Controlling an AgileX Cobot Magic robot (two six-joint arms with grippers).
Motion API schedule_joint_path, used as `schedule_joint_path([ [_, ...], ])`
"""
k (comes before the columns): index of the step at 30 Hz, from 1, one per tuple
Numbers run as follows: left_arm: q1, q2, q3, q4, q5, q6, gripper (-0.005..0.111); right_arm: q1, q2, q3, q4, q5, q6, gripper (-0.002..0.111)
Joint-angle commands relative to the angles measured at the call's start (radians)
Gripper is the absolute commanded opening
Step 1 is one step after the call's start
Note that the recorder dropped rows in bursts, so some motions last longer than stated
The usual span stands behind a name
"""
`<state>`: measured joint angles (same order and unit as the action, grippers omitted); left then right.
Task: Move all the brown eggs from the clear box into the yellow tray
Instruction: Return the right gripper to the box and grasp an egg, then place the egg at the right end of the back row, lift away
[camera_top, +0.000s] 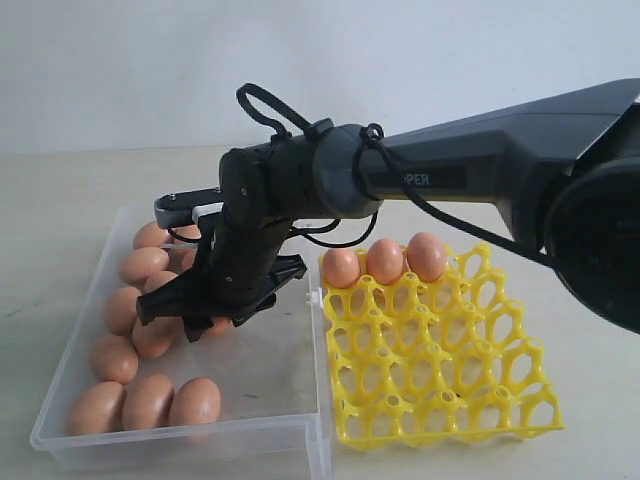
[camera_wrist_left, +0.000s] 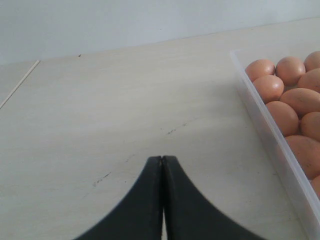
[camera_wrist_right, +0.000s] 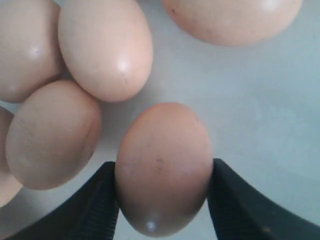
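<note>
The right arm (camera_top: 450, 170) slants down into the clear box (camera_top: 260, 400). The right gripper (camera_top: 185, 318) is closed on one brown egg (camera_wrist_right: 162, 150), which the exterior view largely hides. It is possibly still resting on the floor. Other eggs (camera_wrist_right: 105, 45) crowd just beside it, and the yellow tray (camera_top: 440, 400) is near. The left gripper (camera_wrist_left: 161, 165) is closed and empty.

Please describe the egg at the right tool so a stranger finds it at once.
Find the clear box, left of the yellow tray in the exterior view. The right tool reaches into it among the brown eggs. The wanted egg is the only one gripped between its black fingers.
</note>
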<state>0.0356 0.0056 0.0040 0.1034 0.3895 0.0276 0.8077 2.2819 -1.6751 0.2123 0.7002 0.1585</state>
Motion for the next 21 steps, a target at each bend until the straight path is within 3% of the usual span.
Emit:
schedule_joint_path([
  [1, -0.006, -0.006, -0.004, -0.002, -0.009, -0.005, 0.0, 0.002, -0.013, -0.009, -0.017, 0.002, -0.001, 0.005],
  [2, -0.006, -0.006, -0.004, -0.002, -0.009, -0.005, 0.0, 0.002, -0.016, -0.009, -0.026, 0.002, 0.001, 0.001],
  [7, -0.006, -0.006, -0.004, -0.002, -0.009, -0.005, 0.0, 0.002, -0.091, 0.038, -0.147, -0.071, -0.011, 0.0],
  [14, -0.006, -0.006, -0.004, -0.002, -0.009, -0.005, 0.0, -0.03, -0.355, 0.434, -0.147, -0.633, -0.145, 0.0],
  [21, -0.006, -0.006, -0.004, -0.002, -0.009, -0.005, 0.0, -0.154, -0.607, 0.875, 0.044, -1.064, -0.51, 0.0],
])
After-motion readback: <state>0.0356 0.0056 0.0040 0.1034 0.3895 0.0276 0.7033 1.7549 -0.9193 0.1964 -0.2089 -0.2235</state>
